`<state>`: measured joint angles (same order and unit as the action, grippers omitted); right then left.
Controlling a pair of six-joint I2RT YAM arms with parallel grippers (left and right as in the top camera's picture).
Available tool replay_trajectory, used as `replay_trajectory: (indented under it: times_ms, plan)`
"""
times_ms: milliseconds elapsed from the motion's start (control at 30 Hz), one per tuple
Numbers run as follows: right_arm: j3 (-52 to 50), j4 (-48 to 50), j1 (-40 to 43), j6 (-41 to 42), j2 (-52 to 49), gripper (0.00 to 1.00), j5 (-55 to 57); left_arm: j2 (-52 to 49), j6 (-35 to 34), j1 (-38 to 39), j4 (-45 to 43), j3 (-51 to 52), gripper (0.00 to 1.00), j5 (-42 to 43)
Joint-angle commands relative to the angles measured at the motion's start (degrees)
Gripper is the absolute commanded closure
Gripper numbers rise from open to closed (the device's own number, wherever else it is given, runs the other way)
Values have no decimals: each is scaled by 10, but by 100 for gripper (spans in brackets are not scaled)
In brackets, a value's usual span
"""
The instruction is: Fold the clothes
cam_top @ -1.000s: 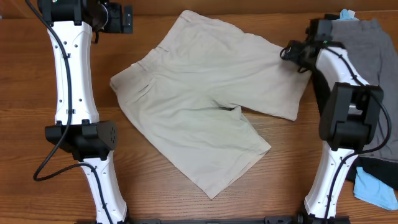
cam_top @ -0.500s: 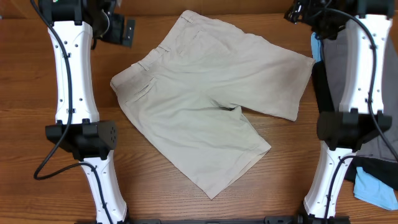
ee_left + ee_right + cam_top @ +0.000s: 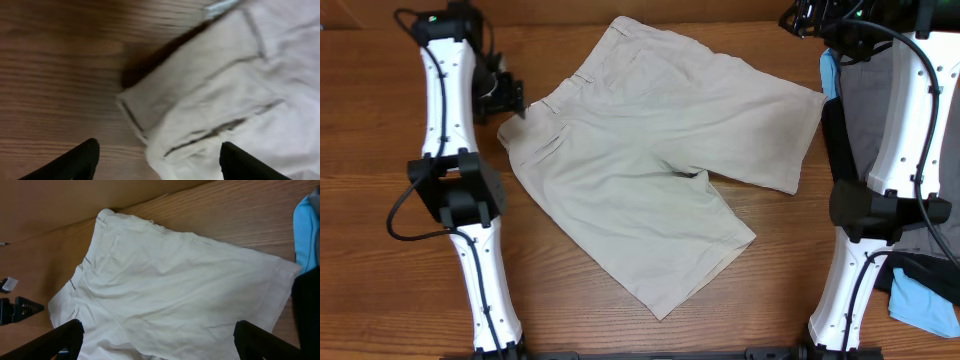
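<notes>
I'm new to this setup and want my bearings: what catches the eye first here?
Pale beige shorts lie spread across the middle of the wooden table. The left gripper hangs open over their left waistband corner; the right gripper, also open, looks down on them from the far right edge, beside a grey garment.

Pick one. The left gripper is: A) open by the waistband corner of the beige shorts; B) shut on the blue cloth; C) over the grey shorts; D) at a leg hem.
A: the left wrist view shows the left gripper spread wide, with the waistband corner of the beige shorts framed by its fingers.
</notes>
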<state>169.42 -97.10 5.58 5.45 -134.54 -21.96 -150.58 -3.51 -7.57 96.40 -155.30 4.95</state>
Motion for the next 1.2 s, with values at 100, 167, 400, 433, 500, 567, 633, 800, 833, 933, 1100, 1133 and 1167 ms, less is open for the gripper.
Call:
replay_trajectory:
  times_ms: [100, 167, 400, 433, 500, 567, 633, 800, 833, 933, 1100, 1133, 1167]
  plan:
    - [5, 1, 1, -10, 6, 0, 15, 0, -57, -7, -4, -4, 25, -33]
    - [4, 1, 1, -10, 6, 0, 15, 0, -57, -7, 0, -4, 27, -43]
    - [4, 1, 1, -10, 6, 0, 18, 4, -53, 11, 4, 1, 32, -30]
    - [4, 1, 1, -10, 6, 0, 21, 9, -53, 18, 4, 7, 31, -30]
    - [4, 1, 1, -10, 6, 0, 28, 31, -53, 37, 4, 34, 31, -38]
    - [4, 1, 1, -10, 6, 0, 29, 55, -57, 52, 4, 62, 30, -58]
    - [4, 1, 1, -10, 6, 0, 30, 82, -65, 65, 4, 90, 29, -92]
    - [4, 1, 1, -10, 6, 0, 31, 165, -86, 76, 4, 168, 27, -141]
    - [4, 1, 1, -10, 6, 0, 30, 178, -90, 76, 4, 179, 27, -146]
    - [4, 1, 1, -10, 6, 0, 30, 227, -100, 74, -3, 231, 27, -146]
    - [4, 1, 1, -10, 6, 0, 30, 307, -118, 76, -65, 352, 28, -139]
    - [4, 1, 1, -10, 6, 0, 30, 329, -120, 78, -89, 388, 28, -137]
    - [4, 1, 1, -10, 6, 0, 30, 349, -123, 79, -111, 421, 27, -136]
